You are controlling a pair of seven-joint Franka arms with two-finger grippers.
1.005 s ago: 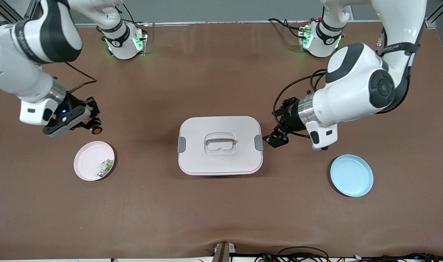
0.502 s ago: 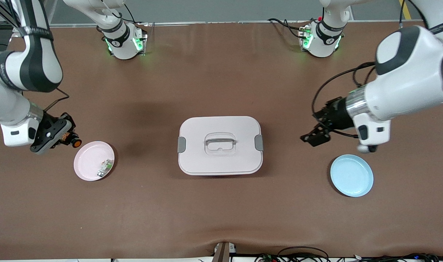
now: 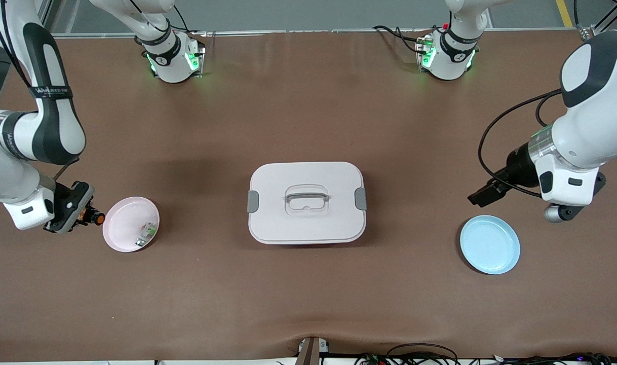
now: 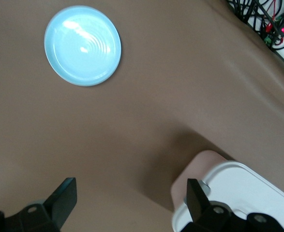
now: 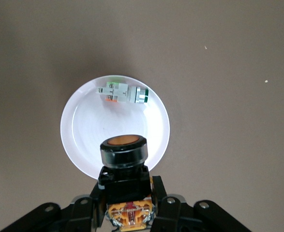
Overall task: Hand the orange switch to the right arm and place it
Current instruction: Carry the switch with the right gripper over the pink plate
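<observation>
My right gripper [image 3: 87, 217] is shut on the orange switch [image 3: 97, 218], a black stubby body with a round orange button end. It hangs over the table just beside the pink plate [image 3: 120, 223], at that plate's edge toward the right arm's end. In the right wrist view the orange switch [image 5: 123, 157] sits between the fingers of the right gripper [image 5: 126, 198], its button pointing over the pink plate [image 5: 83, 140]. My left gripper [image 3: 483, 194] is open and holds nothing, over bare table close to the blue plate [image 3: 490, 244].
A small green-and-white part [image 3: 146, 233] lies in the pink plate; the right wrist view shows this green-and-white part [image 5: 122, 92] too. A closed white lidded box [image 3: 306, 203] stands mid-table. The left wrist view shows the blue plate [image 4: 82, 45] and the box's corner [image 4: 238, 193].
My right gripper has carried the orange switch down toward the front camera to the pink plate's edge. My left arm has drawn back from the box toward its own end of the table.
</observation>
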